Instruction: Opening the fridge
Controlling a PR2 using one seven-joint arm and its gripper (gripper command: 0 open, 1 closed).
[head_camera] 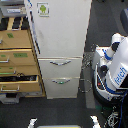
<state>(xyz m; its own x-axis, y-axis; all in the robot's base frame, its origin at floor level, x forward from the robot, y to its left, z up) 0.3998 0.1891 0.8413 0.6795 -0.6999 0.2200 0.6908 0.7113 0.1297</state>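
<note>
Fridge: the tall white fridge (60, 40) fills the middle of the exterior view, upper door shut flat against the body, top edge cut by the frame.
Cabinet: a tan wooden drawer cabinet (19, 57) stands touching the fridge on the exterior view's left, several drawers pulled out a little, dark items lying in a lower one.
Robot: a white and blue robot (114, 67) sits on the exterior view's right, just beside the fridge, its body leaning toward it, cables hanging between the two.
Floor: dark grey floor (60, 107) runs across the near part of the scene.
Lower drawers: two fridge drawers (61, 72) are stacked under the big door, both closed, each with a curved silver handle (61, 63).
Sticker: a small green-and-white sticker (43, 9) sits high on the upper door, toward its left edge.
End effector: I can't make it out anywhere here, so its opening and its hold can't be told.
</note>
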